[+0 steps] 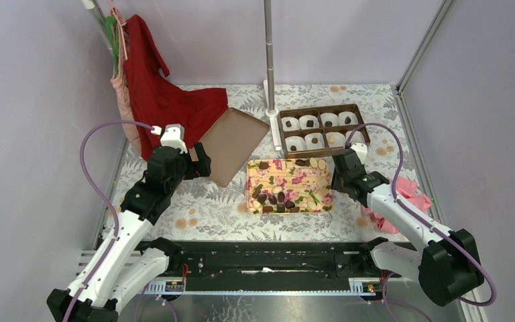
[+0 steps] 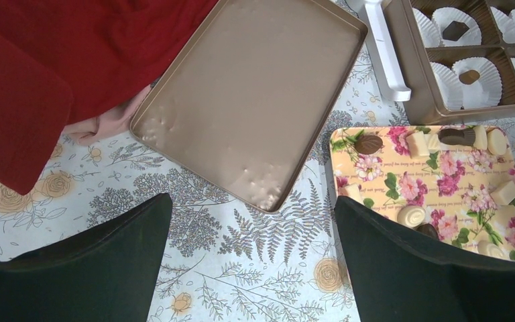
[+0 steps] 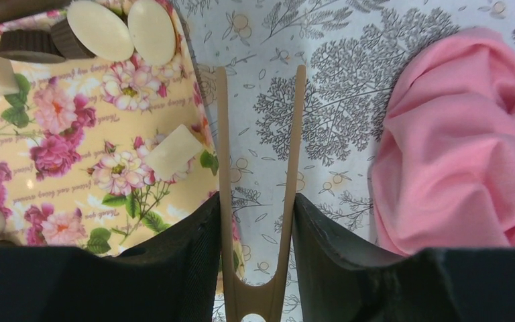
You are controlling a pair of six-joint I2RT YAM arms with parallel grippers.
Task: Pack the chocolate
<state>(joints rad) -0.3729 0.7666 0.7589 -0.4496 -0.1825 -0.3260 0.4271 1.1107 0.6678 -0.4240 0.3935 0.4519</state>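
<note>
1. The left gripper point(image 2: 251, 201) hovers over the tablecloth with its jaws spread wide and empty, just beside the gold box lid point(image 2: 255, 100).
2. Dark chocolate pieces point(image 1: 275, 199) cluster at the near left of the floral tray point(image 1: 312, 176). A few sit in paper cups in the divided box point(image 1: 318, 107).
3. The right gripper point(image 3: 255, 221) pinches brown tongs point(image 3: 258, 298). The tong tips are apart and empty, just off the tray's right edge.
4. Risk: the tips could snag the tray rim, or a rounded piece could squirt out when squeezed.
5. Only the right wrist view shows the tongs. Only the top view shows the whole box.
</note>
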